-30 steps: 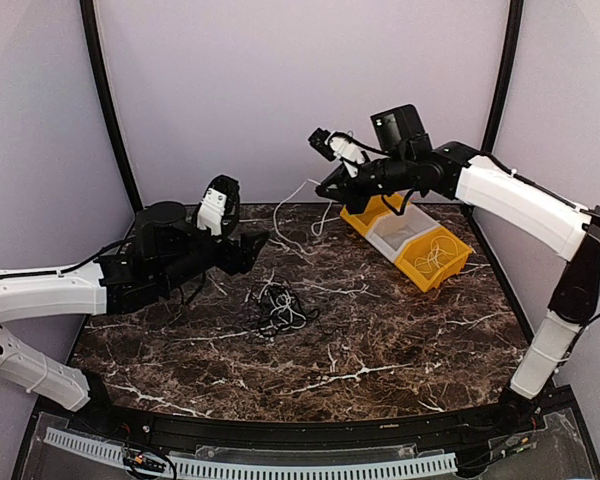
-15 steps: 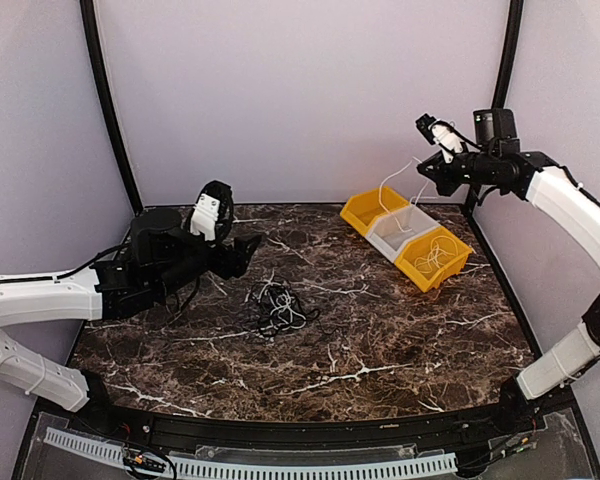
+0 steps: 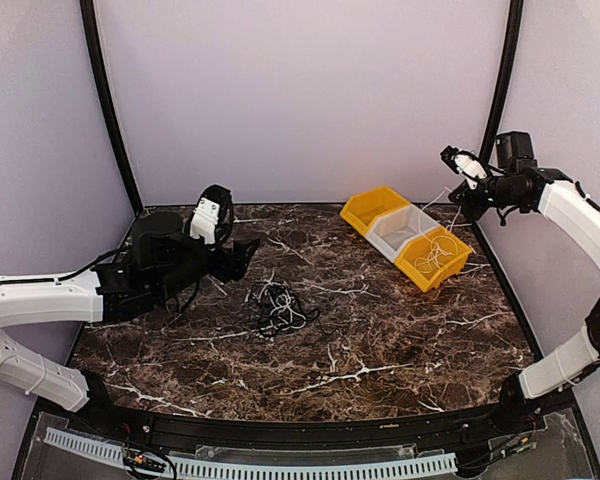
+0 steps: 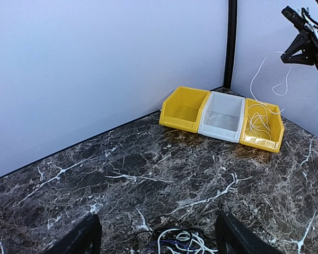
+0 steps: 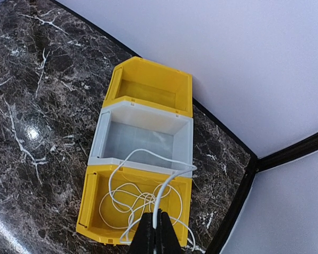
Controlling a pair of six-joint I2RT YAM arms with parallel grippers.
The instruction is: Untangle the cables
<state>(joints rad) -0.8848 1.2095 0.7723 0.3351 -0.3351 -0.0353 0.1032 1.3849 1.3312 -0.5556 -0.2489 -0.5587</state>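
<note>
While the right gripper (image 5: 158, 233) pinches the white cable (image 5: 148, 197) above the end yellow bin (image 5: 89, 209), another white cord lies coiled inside. One loop shows over the grey bin (image 5: 102, 143), so a straight drop before release looks safest. The left gripper (image 3: 244, 250), fingers spread, hovers near the clump (image 3: 280, 308) mid-table. The corner post (image 3: 498, 90) crowds the right arm, and open marble separates clump from bins.
</note>
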